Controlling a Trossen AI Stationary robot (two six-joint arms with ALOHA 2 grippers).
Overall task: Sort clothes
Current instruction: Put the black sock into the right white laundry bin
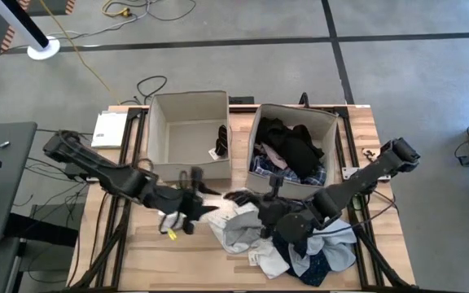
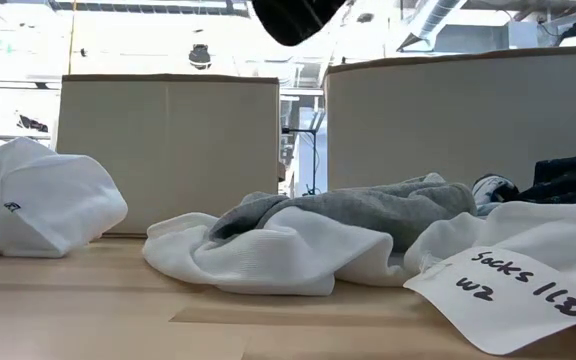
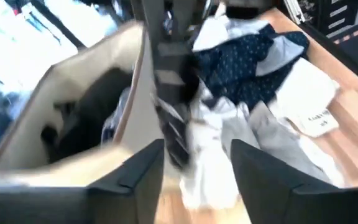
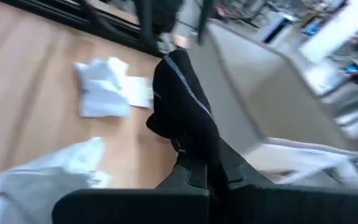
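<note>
Right end effector (image 4: pixel 197 163) was clamped on a black garment (image 4: pixel 182 99), which stood up from between its fingers with a thin pale line along one edge. In the high view this end effector (image 1: pixel 255 198) sat above the worktop (image 1: pixel 137 260), just in front of the gap between the two beige boxes, with the black piece (image 1: pixel 240 196) at its tip. In the low view the same black cloth (image 2: pixel 293 20) hung at the upper edge, clear of the worktop.

Left end effector (image 1: pixel 192 203) hovered just to the left of the right one, in front of the left box (image 1: pixel 187 104). Its fingers (image 3: pixel 135 177) were partly open with nothing between them. A small white piece (image 1: pixel 172 221) lay just beneath it, showing in the low view as a white folded item (image 2: pixel 33 210).

Below and to the right of the right end effector lay the loose pile: a grey garment (image 2: pixel 368 205) draped over a white one (image 2: pixel 268 255), a navy dotted piece (image 3: pixel 241 59) and a light blue one (image 1: pixel 316 248) farther right. A white tag (image 2: pixel 513 285) with handwriting lay on the pile's near edge.

The right box (image 1: pixel 330 122), behind the right end effector, held dark clothes (image 1: pixel 287 146) and a blue plaid piece (image 1: pixel 260 167). The left box held one black item (image 1: pixel 221 140) against its right wall.
</note>
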